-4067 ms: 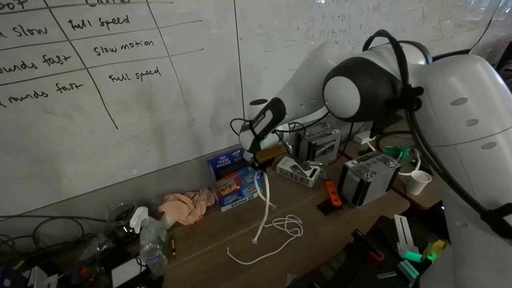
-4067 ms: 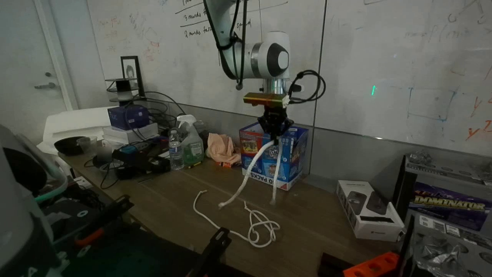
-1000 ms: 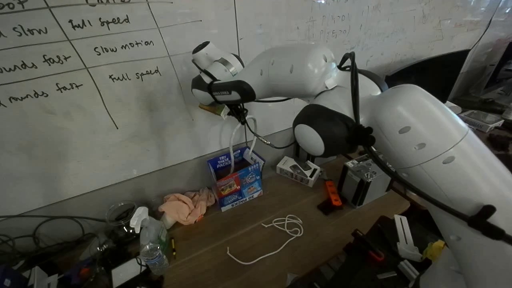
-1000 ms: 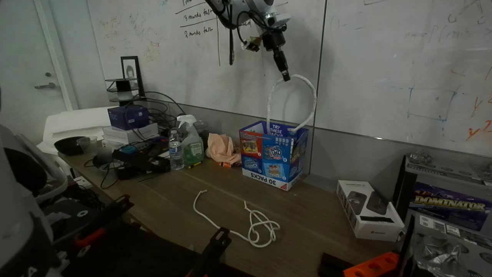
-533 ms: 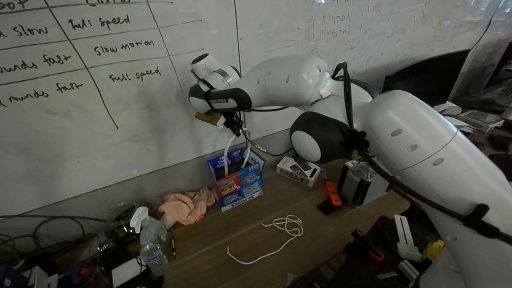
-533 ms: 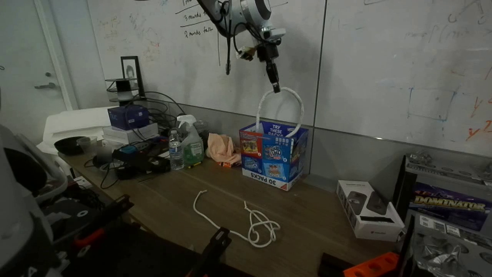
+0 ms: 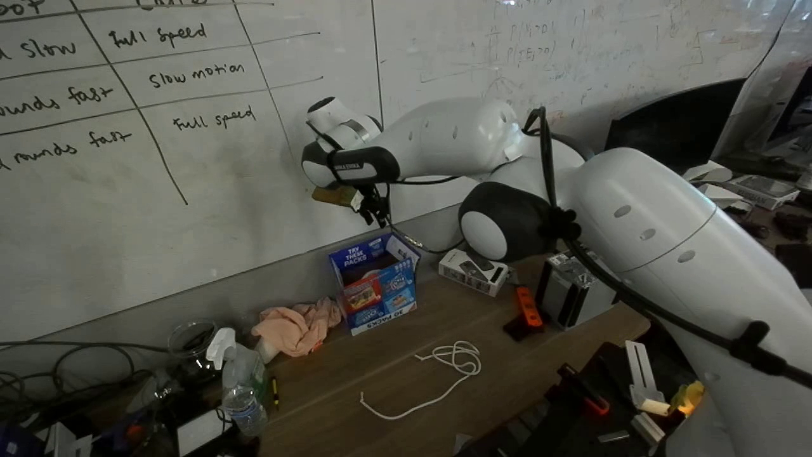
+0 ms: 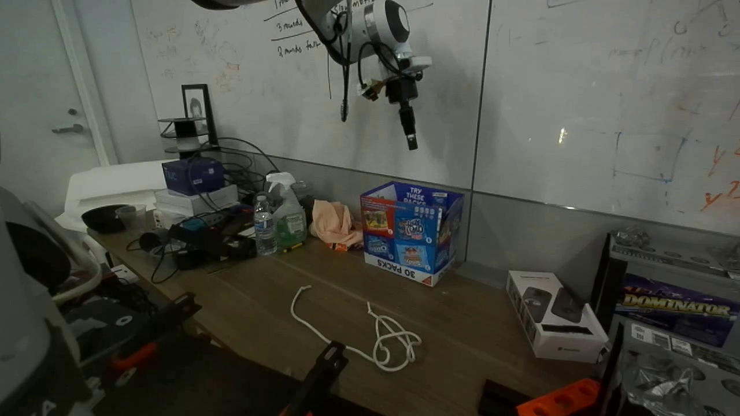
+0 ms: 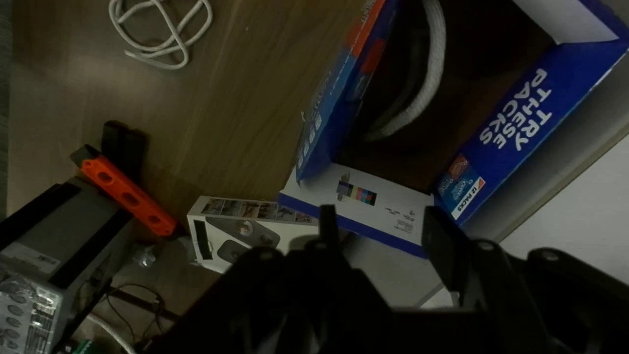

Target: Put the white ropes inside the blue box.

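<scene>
The blue box [image 7: 380,298] stands open-topped against the whiteboard wall, and also shows in an exterior view [image 8: 404,231] and the wrist view [image 9: 521,113]. A thick white rope [image 9: 432,73] lies curved inside the box; a bit of it shows over the rim in an exterior view [image 7: 370,274]. A thinner white rope [image 7: 393,419] lies loosely tangled on the table in front of the box, also seen in an exterior view [image 8: 393,370] and the wrist view [image 9: 183,46]. My gripper [image 9: 378,211] is open and empty above the box, also visible in both exterior views [image 7: 375,222] [image 8: 411,144].
A peach cloth [image 7: 298,327], spray bottle [image 8: 289,216] and water bottle [image 8: 265,225] stand beside the box. On the other side are a white package [image 7: 472,271], an orange piece [image 7: 528,308] and a grey metal case [image 7: 577,289]. The whiteboard is close behind.
My gripper carried the thick rope up over the box and lowered a little. It has opened, and the rope has dropped inside. The thin rope has not moved.
</scene>
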